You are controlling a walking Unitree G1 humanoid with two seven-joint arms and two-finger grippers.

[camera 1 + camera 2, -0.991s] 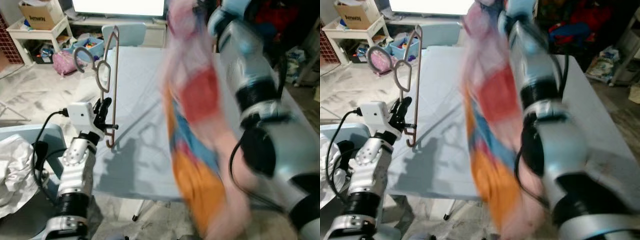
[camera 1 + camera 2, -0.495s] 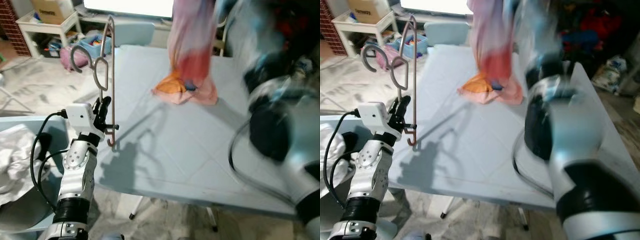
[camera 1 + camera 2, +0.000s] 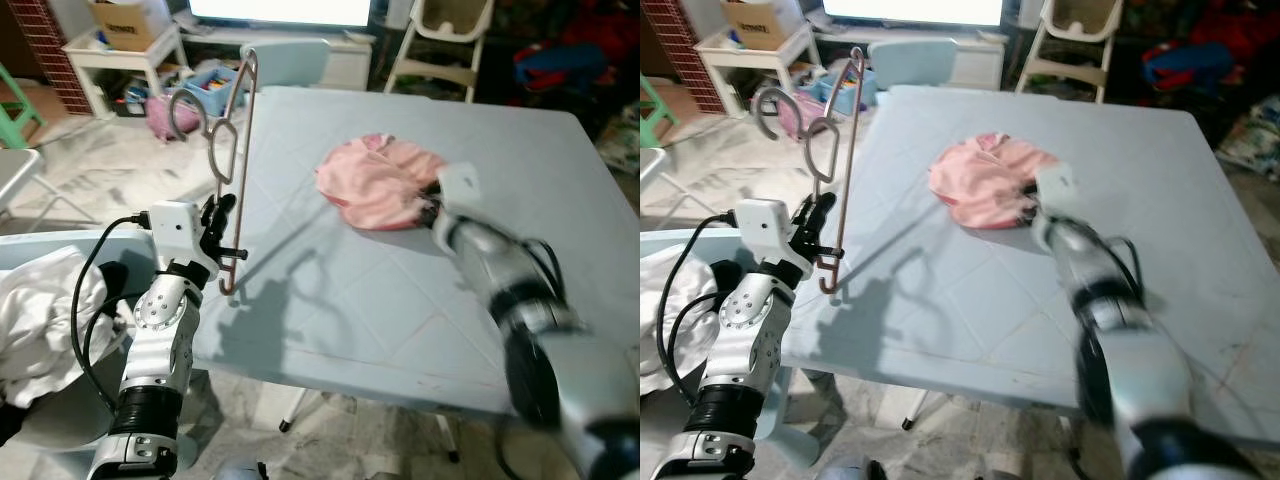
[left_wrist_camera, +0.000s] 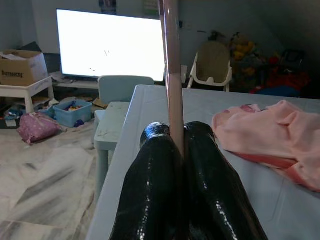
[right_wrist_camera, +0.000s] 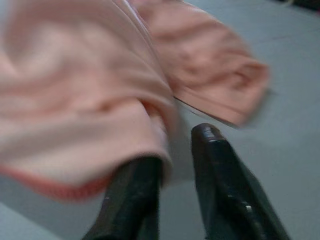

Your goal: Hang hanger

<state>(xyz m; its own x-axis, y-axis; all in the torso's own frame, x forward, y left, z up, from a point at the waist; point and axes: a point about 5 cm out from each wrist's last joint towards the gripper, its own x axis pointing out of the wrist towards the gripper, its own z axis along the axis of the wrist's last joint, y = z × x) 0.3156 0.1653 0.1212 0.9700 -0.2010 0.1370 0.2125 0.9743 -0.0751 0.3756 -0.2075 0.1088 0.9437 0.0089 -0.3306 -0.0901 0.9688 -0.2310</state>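
The pink hanger (image 3: 234, 170) is being held upright by the left end effector (image 3: 222, 222), just beside the left edge of the light blue table (image 3: 330, 300). In the left wrist view the two black fingers (image 4: 155, 195) are being pressed together around the hanger's thin pink bar, which is rising straight up between them. The hanger's grey hook (image 3: 186, 105) is being carried at the top, curling away toward the robot's left, and its lower bent end is hanging close to the table's edge.

A pink garment (image 3: 378, 192) is lying crumpled on the table, well apart from the hanger. The right end effector (image 5: 175, 165) is being kept low at the near edge of this garment, its fingers slightly parted; a fold of the cloth is draped over one finger, though with the blur it cannot be told whether the fabric is actually being gripped.

White cloth (image 3: 45, 320) is heaped on a surface to the robot's left. A bright screen (image 4: 110, 50) is glowing beyond the table.
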